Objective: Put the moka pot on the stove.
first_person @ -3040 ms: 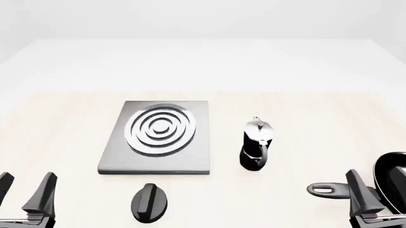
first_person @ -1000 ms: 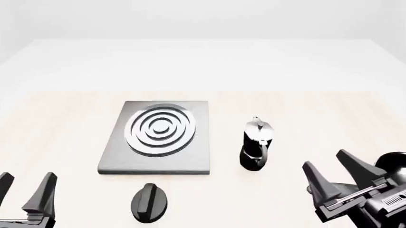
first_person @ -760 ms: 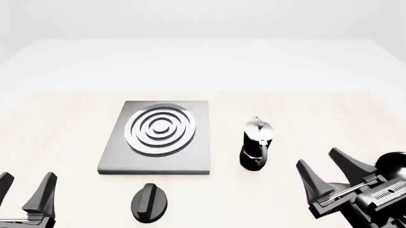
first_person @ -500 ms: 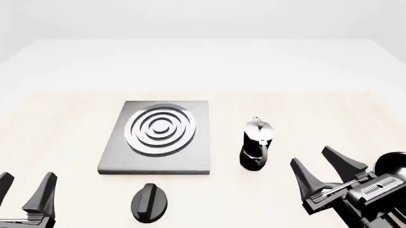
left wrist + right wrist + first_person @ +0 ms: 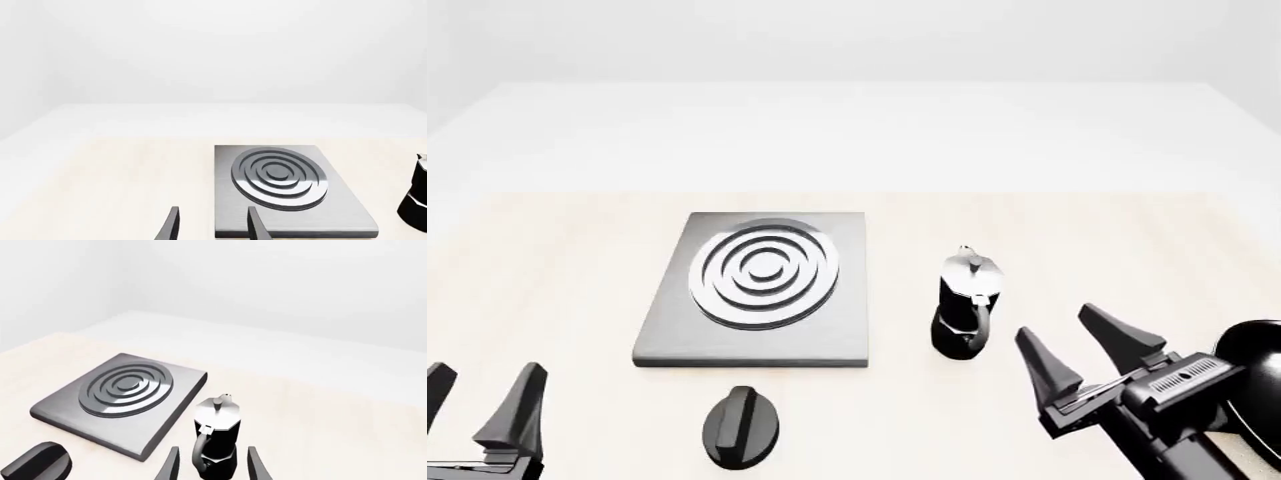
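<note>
The moka pot (image 5: pixel 966 300), black with a silver lid and knob, stands upright on the table just right of the stove (image 5: pixel 841 325), a flat grey slab with a ring burner. My right gripper (image 5: pixel 1054 320) is open, a short way right of the pot and nearer to me, touching nothing. In the right wrist view the moka pot (image 5: pixel 217 435) shows between the open right gripper (image 5: pixel 212 450) fingers, handle toward the camera, with the stove (image 5: pixel 167 412) beside it. My left gripper (image 5: pixel 483 375) is open and empty at the near left. The left wrist view shows the stove (image 5: pixel 223 190) and the moka pot (image 5: pixel 417 200) at the picture's edge.
A black oval knob (image 5: pixel 741 425) lies on the table in front of the stove. A black frying pan (image 5: pixel 1257 345) sits at the near right edge, mostly behind my right arm. The tabletop ends at a pale back edge beyond the stove.
My right gripper has moved left and forward toward the moka pot, still open, now covering the pan's handle. The left gripper, pot and stove have not moved.
</note>
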